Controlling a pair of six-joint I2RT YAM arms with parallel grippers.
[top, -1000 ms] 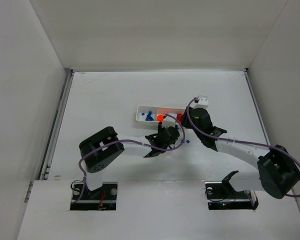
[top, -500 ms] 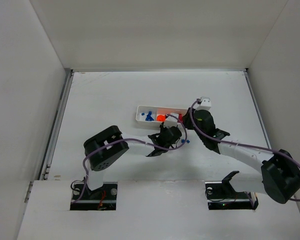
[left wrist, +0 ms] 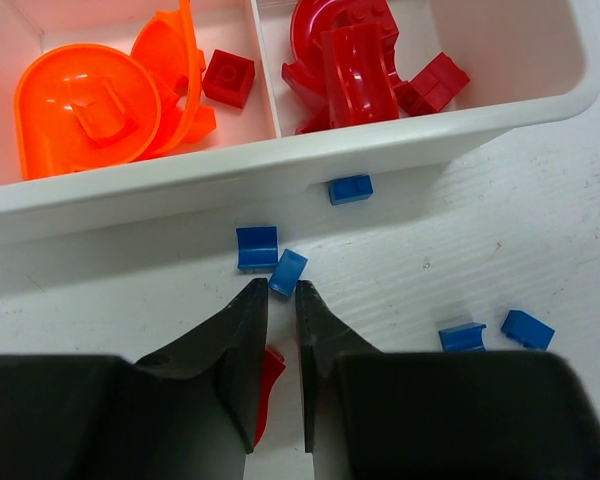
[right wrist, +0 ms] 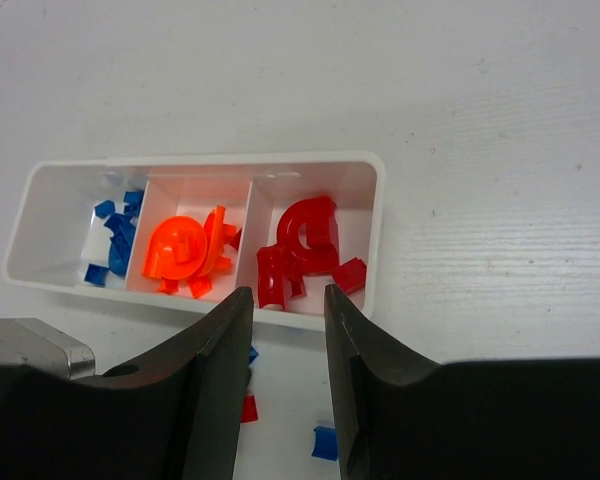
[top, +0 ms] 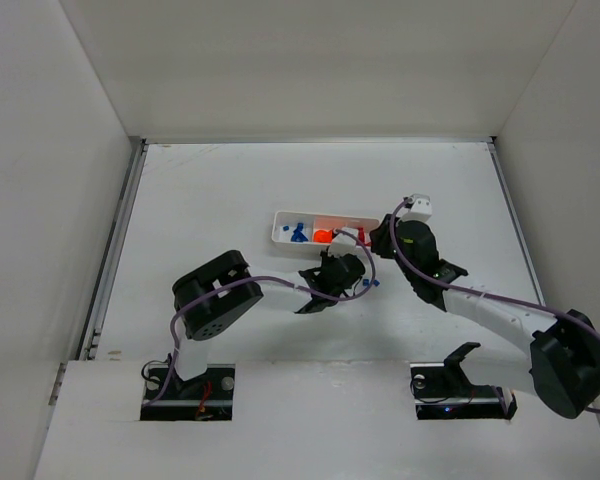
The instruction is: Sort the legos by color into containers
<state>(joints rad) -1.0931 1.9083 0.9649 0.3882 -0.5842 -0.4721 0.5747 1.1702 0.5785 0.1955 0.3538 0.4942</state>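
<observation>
Three compartments in your white tray [right wrist: 310, 178]: blue legos [right wrist: 115, 235] on the left, orange in the middle, red on the right. Your right gripper [right wrist: 287, 292] hangs over the tray's near wall, jaws apart, nothing between them. Your left gripper [left wrist: 280, 290] is low over the table [left wrist: 430, 260] just beside the tray, jaws pinched to a slit. A loose blue lego [left wrist: 288, 272] sits right at its tips. Gripped or not, you cannot tell.

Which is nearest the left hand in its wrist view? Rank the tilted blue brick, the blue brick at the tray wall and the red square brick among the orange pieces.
1. Tilted blue brick, at the left hand's fingertips.
2. Blue brick at the tray wall, ahead, slightly right.
3. Red square brick, inside the tray's orange compartment, ahead and left.
</observation>
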